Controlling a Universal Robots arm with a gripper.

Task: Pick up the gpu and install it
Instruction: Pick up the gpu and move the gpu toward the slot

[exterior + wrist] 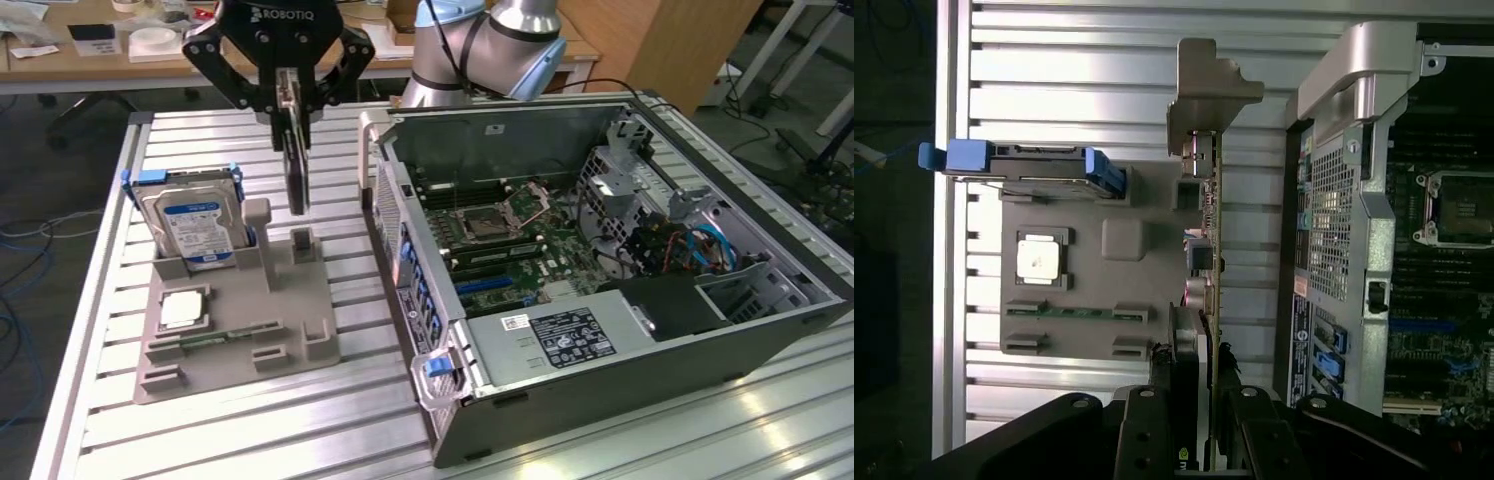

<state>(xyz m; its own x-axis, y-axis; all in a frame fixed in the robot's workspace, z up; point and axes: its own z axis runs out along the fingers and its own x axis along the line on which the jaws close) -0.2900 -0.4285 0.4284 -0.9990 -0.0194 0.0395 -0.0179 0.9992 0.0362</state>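
The gripper (288, 98) is clamped on the gpu (298, 170), up over the grey holder (300, 310); the hard drive (195, 228) stands beside; the open computer (534, 140) sits near on the bench (214, 430).

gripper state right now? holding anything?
Gripper: fingers closed on the thin dark rectangular gpu card, held on edge over the grey plastic tray.

The hand (1194, 365) grips the gpu (1201, 250) edge-on beside the open case (1334, 220).

Gpu (296, 165) above parts holder (300, 325), beside case (627, 395)
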